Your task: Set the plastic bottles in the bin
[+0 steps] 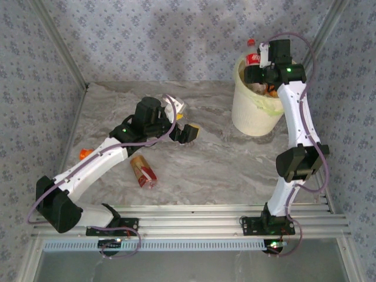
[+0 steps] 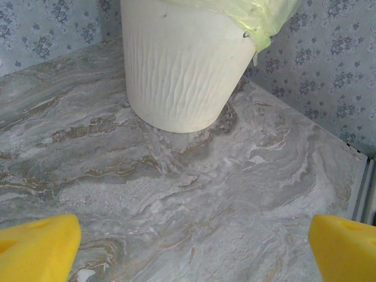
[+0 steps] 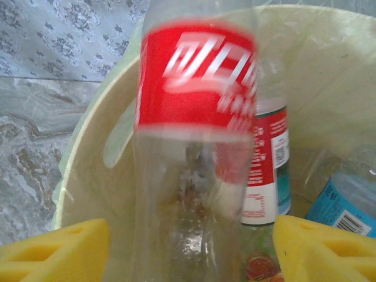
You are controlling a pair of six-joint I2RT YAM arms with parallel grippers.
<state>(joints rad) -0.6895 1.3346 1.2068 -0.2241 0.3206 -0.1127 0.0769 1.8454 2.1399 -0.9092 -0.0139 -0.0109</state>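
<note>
Brown plastic with a red label: the nearest bottle (image 1: pixel 144 171) lies on its side on the marbled tabletop (image 1: pixel 223 170), just beside the left arm, and an orange bottle (image 1: pixel 85 154) shows partly at that arm's outer side. A little farther on, the left gripper (image 1: pixel 187 134) hangs high over bare table, its yellow pads wide apart with nothing between them, facing the bin (image 1: pixel 249 111).

Farthest, at the right, the right gripper (image 3: pixel 191 247) sits above the bin's mouth. A clear cola bottle (image 3: pixel 197 76) with a red label stands upright between its pads, but gaps show on both sides, so the jaws are open and grip nothing. The bottle is blurred, so it is probably dropping.

To finish this release cleanly, I would hold the wrist steady over the middle of the mouth until the cap is below the rim, then lift straight up so no pad snags the bag liner (image 2: pixel 258 17). A red-and-teal labelled bottle (image 3: pixel 271 158) and a blue-labelled bottle (image 3: pixel 346 205) already lie inside, so the cola bottle may land leaning on them.

The bin stands near the far right corner, close to the papered wall (image 1: pixel 176 35). The safest way out is up and back towards the arm's base. The tabletop between the bin and the left gripper is bare.
</note>
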